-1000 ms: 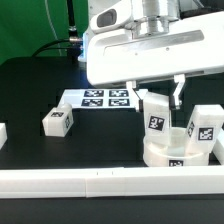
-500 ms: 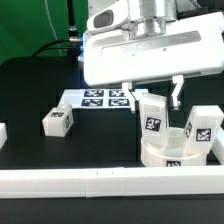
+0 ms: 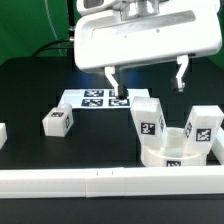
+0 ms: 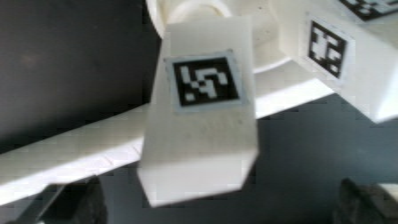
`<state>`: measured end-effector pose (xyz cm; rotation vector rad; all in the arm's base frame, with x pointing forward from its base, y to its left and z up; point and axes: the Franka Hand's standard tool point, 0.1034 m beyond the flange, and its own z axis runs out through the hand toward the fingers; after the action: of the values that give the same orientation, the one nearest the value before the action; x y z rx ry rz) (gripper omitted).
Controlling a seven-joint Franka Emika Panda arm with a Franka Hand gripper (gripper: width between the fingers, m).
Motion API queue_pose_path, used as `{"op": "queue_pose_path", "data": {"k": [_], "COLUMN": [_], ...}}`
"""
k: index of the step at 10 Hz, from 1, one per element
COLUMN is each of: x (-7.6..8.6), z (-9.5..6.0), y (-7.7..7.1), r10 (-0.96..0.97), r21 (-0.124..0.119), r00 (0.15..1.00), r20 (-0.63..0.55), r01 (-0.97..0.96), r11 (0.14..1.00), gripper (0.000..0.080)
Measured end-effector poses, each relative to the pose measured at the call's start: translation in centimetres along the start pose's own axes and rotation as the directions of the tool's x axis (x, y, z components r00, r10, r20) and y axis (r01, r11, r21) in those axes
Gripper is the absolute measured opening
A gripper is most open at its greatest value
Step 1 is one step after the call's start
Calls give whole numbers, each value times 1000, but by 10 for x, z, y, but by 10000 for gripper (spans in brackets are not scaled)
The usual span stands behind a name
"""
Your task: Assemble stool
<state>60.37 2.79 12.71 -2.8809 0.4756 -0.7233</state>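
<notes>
The round white stool seat lies at the exterior view's right, by the front rail. Two tagged white legs stand on it: one nearer the middle, slightly tilted, and one at the right. A third leg lies loose on the table at the left. My gripper is open and empty, raised above the nearer standing leg, its fingers apart and clear of it. In the wrist view that leg fills the middle, the other leg lies beyond, and my gripper shows only dark fingertips at the edge.
The marker board lies flat behind the seat. A long white rail runs along the front edge and shows in the wrist view. Another white part sits at the far left.
My gripper has let go of the nearer leg, opened wide and risen. The leg stays standing on the seat.
</notes>
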Motion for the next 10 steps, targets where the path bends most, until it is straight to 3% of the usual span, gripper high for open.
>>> {"op": "queue_pose_path", "data": {"k": [5, 7, 8, 10], "x": [-9, -19, -12, -17], "z": [11, 17, 18, 19], "y": [8, 8, 10, 11], "r10": [-8, -12, -24, -21], "r21": [-12, -1, 4, 24], "r00": [1000, 985, 979, 943], "r20": [17, 174, 201, 332], "r01": [8, 13, 24, 14], "r11": [1000, 1000, 1000, 1000], "gripper": [649, 649, 649, 649]}}
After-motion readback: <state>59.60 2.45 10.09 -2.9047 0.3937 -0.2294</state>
